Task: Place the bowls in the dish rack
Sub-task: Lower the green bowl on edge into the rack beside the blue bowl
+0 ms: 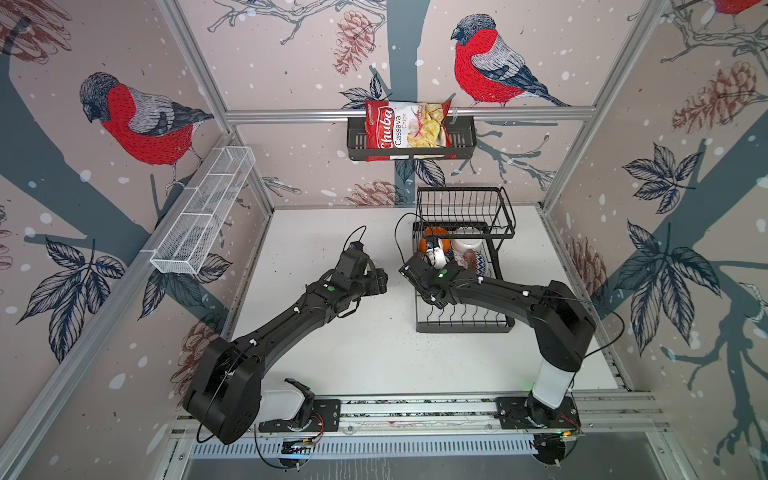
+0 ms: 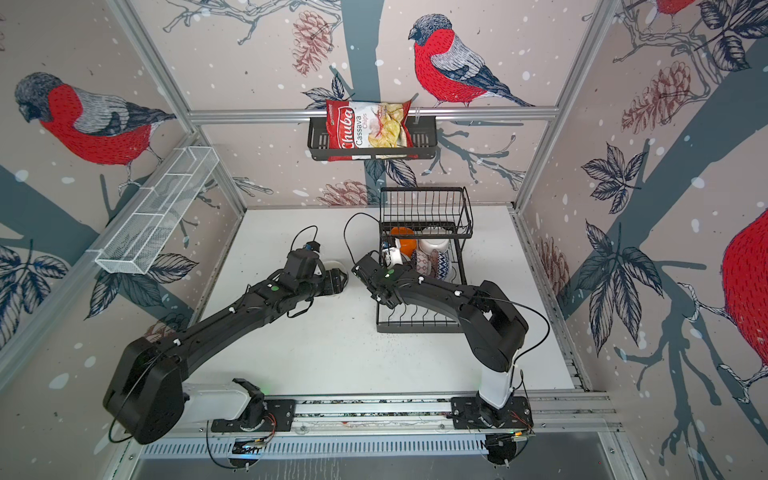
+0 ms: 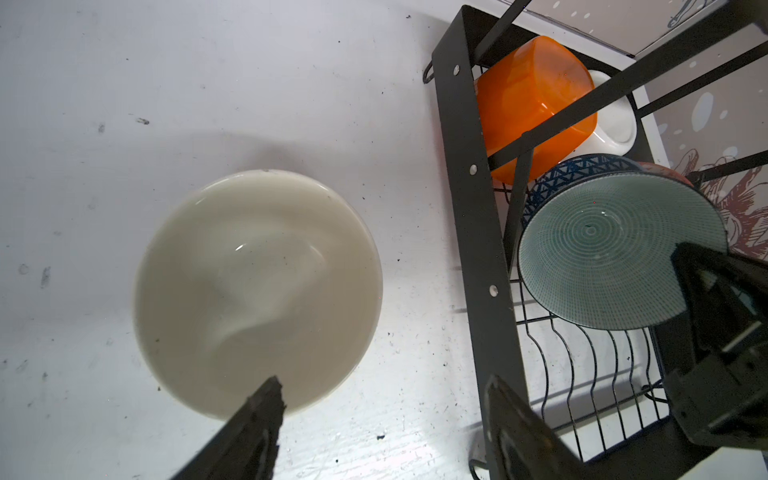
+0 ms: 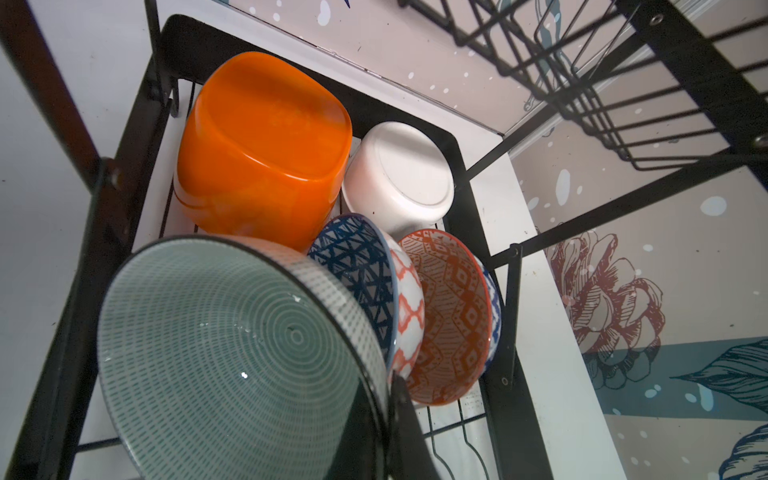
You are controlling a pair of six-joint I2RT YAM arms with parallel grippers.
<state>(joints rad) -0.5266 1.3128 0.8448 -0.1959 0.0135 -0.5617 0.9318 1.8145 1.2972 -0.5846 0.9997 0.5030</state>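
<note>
Cream bowl sits rim-up beneath the left gripper — spread, one finger over its rim (right gripper pinches the teal bowl).

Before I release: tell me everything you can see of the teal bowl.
The teal bowl looks like glazed ceramic, with fine concentric rings and dashes inside, a dark rim and a few glints like droplets. It stands nearly on edge over the dish rack's wire dividers, just in front of the blue patterned bowl. Whether they touch cannot be told. The right gripper is shut on its rim.
</note>
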